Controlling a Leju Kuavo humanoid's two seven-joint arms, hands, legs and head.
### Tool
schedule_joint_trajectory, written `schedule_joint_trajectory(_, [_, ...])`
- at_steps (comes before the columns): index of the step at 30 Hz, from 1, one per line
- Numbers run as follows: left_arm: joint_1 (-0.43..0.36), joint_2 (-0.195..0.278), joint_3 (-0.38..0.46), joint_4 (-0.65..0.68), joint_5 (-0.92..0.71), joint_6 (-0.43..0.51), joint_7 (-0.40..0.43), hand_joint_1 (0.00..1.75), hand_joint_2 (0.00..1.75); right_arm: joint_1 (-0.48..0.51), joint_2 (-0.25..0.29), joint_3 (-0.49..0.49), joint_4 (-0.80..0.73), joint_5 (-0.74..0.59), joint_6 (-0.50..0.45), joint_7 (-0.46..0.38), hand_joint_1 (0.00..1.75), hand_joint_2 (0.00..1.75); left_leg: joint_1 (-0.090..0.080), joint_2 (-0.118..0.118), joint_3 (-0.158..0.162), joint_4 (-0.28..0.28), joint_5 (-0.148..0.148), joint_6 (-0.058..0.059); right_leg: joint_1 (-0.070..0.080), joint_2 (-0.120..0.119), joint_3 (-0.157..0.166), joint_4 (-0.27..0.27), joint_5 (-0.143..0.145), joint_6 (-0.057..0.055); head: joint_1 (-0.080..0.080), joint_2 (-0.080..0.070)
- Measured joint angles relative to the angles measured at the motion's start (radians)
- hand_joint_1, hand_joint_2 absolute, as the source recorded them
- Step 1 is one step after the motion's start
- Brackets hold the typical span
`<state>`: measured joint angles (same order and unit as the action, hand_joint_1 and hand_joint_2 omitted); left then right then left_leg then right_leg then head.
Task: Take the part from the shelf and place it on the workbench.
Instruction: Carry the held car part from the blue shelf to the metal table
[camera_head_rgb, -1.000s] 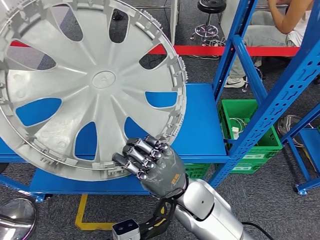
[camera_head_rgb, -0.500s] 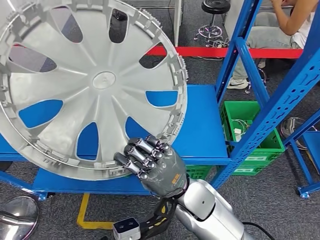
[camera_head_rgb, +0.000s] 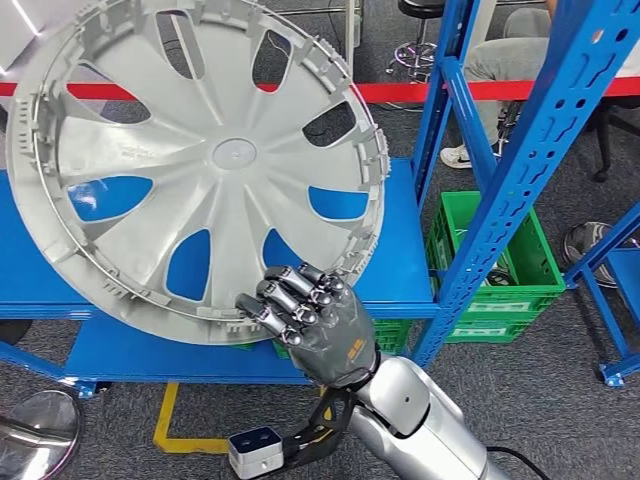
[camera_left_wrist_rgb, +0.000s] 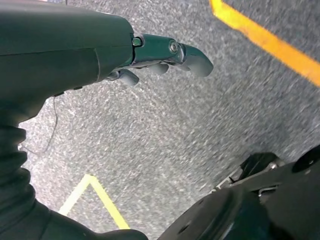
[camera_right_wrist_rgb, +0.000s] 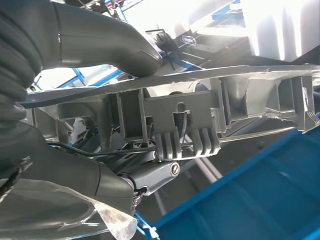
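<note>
The big grey wheel cover (camera_head_rgb: 204, 165) is up in the air, tipped toward the camera, in front of the blue shelf (camera_head_rgb: 400, 255). Its back side with the ribs faces us, and blue shows through its holes. The right hand (camera_head_rgb: 313, 325) comes up from about 5 o'clock in the head view and holds the cover at its lower rim, near 5 o'clock on the round shape. The dark fingers (camera_head_rgb: 283, 300) curl over the rim edge and lie against the cover. In the right wrist view the thick grey thumb (camera_right_wrist_rgb: 113, 42) sits on one side of the rim (camera_right_wrist_rgb: 181, 120) and a darker finger (camera_right_wrist_rgb: 158, 175) sits on the other side, so the fingers are clamped on the cover. The left hand (camera_left_wrist_rgb: 124, 50) hangs low over the grey carpet floor (camera_left_wrist_rgb: 188, 115), which has yellow lines (camera_left_wrist_rgb: 264, 45) on it. Its fingers (camera_left_wrist_rgb: 188, 55) stick out nearly straight and hold nothing. At 3 o'clock from the cover stand the blue shelf posts (camera_head_rgb: 528, 160), and a green crate (camera_head_rgb: 494, 270) sits on the floor behind them. A red belt (camera_head_rgb: 407, 90) runs above the floor at 12 o'clock. A person's legs (camera_head_rgb: 490, 60) show at about 1 o'clock, past the posts. A shiny round thing (camera_head_rgb: 34, 430) lies on the floor at 7 o'clock.
</note>
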<state>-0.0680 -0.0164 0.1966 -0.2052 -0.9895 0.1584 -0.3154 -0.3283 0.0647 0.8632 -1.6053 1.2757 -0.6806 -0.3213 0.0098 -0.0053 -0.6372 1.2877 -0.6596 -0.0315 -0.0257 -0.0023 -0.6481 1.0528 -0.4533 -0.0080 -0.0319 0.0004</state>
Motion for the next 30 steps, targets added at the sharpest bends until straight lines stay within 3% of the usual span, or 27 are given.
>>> schedule_joint_trajectory(1, [0.000,0.000,-0.001,0.000,-0.001,0.000,0.001,0.00,1.75,0.000,0.000,-0.001,0.000,0.001,0.000,-0.002,1.75,1.75,0.000,0.000,0.022,-0.031,0.021,0.002,0.000,0.000,-0.005,0.000,0.005,0.001,0.000,0.000])
schedule_joint_trajectory(3, [-0.003,0.001,-0.004,0.000,-0.005,0.002,0.001,0.00,1.75,0.000,0.002,-0.003,0.001,0.007,0.000,-0.001,1.75,1.75,0.000,0.000,0.098,-0.165,0.080,0.009,0.000,0.000,-0.014,0.000,0.017,0.006,0.000,0.000])
schedule_joint_trajectory(5, [-0.006,0.002,-0.006,0.000,-0.010,0.003,0.000,0.00,1.75,-0.001,0.005,-0.007,0.001,0.013,0.000,0.002,1.75,1.75,-0.003,-0.002,0.148,-0.267,0.108,0.014,0.003,0.000,-0.022,0.000,0.030,0.016,0.001,0.000])
schedule_joint_trajectory(8, [-0.004,0.001,-0.008,0.000,-0.011,0.004,0.000,0.00,1.75,0.001,0.007,-0.013,0.002,0.016,0.000,0.002,1.75,1.75,-0.007,-0.001,0.141,-0.284,0.126,0.026,0.002,-0.001,-0.028,-0.011,0.054,0.034,0.001,0.000])
schedule_joint_trajectory(9, [-0.003,0.000,-0.008,0.000,-0.012,0.004,0.001,0.00,1.75,0.002,0.007,-0.015,0.002,0.016,0.000,0.002,1.75,1.75,-0.006,0.001,0.134,-0.286,0.136,0.034,0.002,0.000,-0.034,-0.009,0.047,0.038,0.001,0.000])
schedule_joint_trajectory(11, [-0.002,-0.002,-0.009,-0.001,-0.012,0.004,0.002,0.00,1.75,0.003,0.007,-0.020,0.003,0.017,0.000,0.001,1.75,1.75,-0.004,0.006,0.113,-0.291,0.160,0.049,0.003,0.001,-0.059,0.049,-0.023,0.042,0.005,0.000])
schedule_joint_trajectory(13, [-0.003,-0.003,-0.011,-0.001,-0.013,0.003,0.003,0.00,1.75,0.004,0.007,-0.023,0.006,0.018,0.000,0.000,1.75,1.75,-0.010,0.007,0.086,-0.290,0.181,0.059,0.005,0.001,-0.088,0.174,-0.118,0.042,0.008,0.000])
schedule_joint_trajectory(14, [-0.002,-0.004,-0.013,-0.001,-0.013,0.003,0.003,0.00,1.75,0.005,0.007,-0.025,0.008,0.018,0.000,0.000,1.75,1.75,-0.013,0.007,0.073,-0.289,0.191,0.062,0.006,0.001,-0.094,0.229,-0.142,0.041,0.009,0.000])
schedule_joint_trajectory(15, [-0.002,-0.004,-0.014,-0.001,-0.013,0.002,0.003,0.00,1.75,0.005,0.007,-0.026,0.011,0.019,0.000,0.000,1.75,1.75,-0.017,0.008,0.060,-0.288,0.201,0.064,0.009,0.001,-0.088,0.258,-0.144,0.039,0.009,0.000])
schedule_joint_trajectory(16, [-0.002,-0.005,-0.015,-0.001,-0.014,0.002,0.003,0.00,1.75,0.006,0.007,-0.027,0.014,0.020,0.000,0.000,1.75,1.75,-0.021,0.008,0.047,-0.288,0.210,0.065,0.012,0.001,-0.064,0.252,-0.128,0.034,0.008,0.000])
schedule_joint_trajectory(17, [-0.002,-0.006,-0.016,-0.001,-0.015,0.001,0.003,0.00,1.75,0.006,0.007,-0.028,0.017,0.021,0.000,0.000,1.75,1.75,-0.025,0.007,0.036,-0.287,0.220,0.065,0.016,0.001,-0.022,0.209,-0.102,0.026,0.008,0.000])
schedule_joint_trajectory(18, [-0.002,-0.006,-0.016,-0.001,-0.016,0.001,0.004,0.00,1.75,0.006,0.007,-0.028,0.019,0.021,0.000,0.000,1.75,1.75,-0.028,0.007,0.028,-0.287,0.228,0.065,0.022,0.001,0.031,0.143,-0.084,0.015,0.008,0.000])
schedule_joint_trajectory(20, [-0.002,-0.008,-0.019,-0.001,-0.017,0.000,0.004,0.00,1.75,0.004,0.008,-0.029,0.022,0.022,0.000,0.001,1.75,1.75,-0.033,0.006,0.015,-0.285,0.245,0.061,0.032,0.000,0.131,0.002,-0.082,-0.005,0.007,0.000])
schedule_joint_trajectory(22, [-0.002,-0.010,-0.022,-0.002,-0.019,0.000,0.005,0.00,1.75,0.002,0.009,-0.029,0.023,0.023,0.000,0.001,1.75,1.75,-0.032,0.007,0.006,-0.287,0.265,0.054,0.036,0.000,0.164,-0.060,-0.089,-0.012,0.007,0.000])
schedule_joint_trajectory(23, [-0.002,-0.009,-0.022,-0.002,-0.020,-0.001,0.005,0.00,1.75,0.001,0.009,-0.029,0.024,0.023,0.000,0.001,1.75,1.75,-0.031,0.007,0.004,-0.288,0.274,0.049,0.036,0.000,0.157,-0.066,-0.081,-0.011,0.008,0.000])
schedule_joint_trajectory(25, [-0.002,-0.006,-0.023,-0.002,-0.020,-0.002,0.005,0.00,1.75,0.000,0.009,-0.030,0.025,0.023,0.000,0.001,1.75,1.75,-0.029,0.005,-0.009,-0.272,0.252,0.037,0.030,-0.004,0.144,-0.073,-0.060,-0.016,0.008,0.000])
schedule_joint_trajectory(26, [-0.001,-0.004,-0.023,-0.002,-0.020,-0.003,0.006,0.00,1.75,0.000,0.010,-0.029,0.026,0.022,0.000,0.002,1.75,1.75,-0.027,0.004,-0.021,-0.238,0.214,0.029,0.025,-0.006,0.132,-0.076,-0.048,-0.019,0.007,0.000])
schedule_joint_trajectory(28, [-0.001,-0.002,-0.023,-0.002,-0.020,-0.003,0.006,0.00,1.75,0.000,0.011,-0.029,0.030,0.019,0.000,0.003,1.75,1.75,-0.014,0.003,-0.053,-0.117,0.116,0.013,0.022,-0.008,0.105,-0.074,-0.024,-0.022,0.004,0.000])
schedule_joint_trajectory(29, [-0.001,-0.002,-0.023,-0.002,-0.020,-0.003,0.006,0.00,1.75,0.000,0.011,-0.029,0.032,0.017,0.000,0.004,1.75,1.75,-0.008,0.003,-0.064,-0.055,0.085,0.006,0.021,-0.009,0.088,-0.072,-0.012,-0.020,0.004,0.000])
schedule_joint_trajectory(30, [-0.001,-0.001,-0.023,-0.002,-0.020,-0.004,0.006,0.00,1.75,0.000,0.011,-0.029,0.035,0.017,0.000,0.007,1.75,1.75,-0.002,0.003,-0.064,-0.016,0.079,0.000,0.020,-0.009,0.070,-0.068,-0.001,-0.017,0.005,0.000])
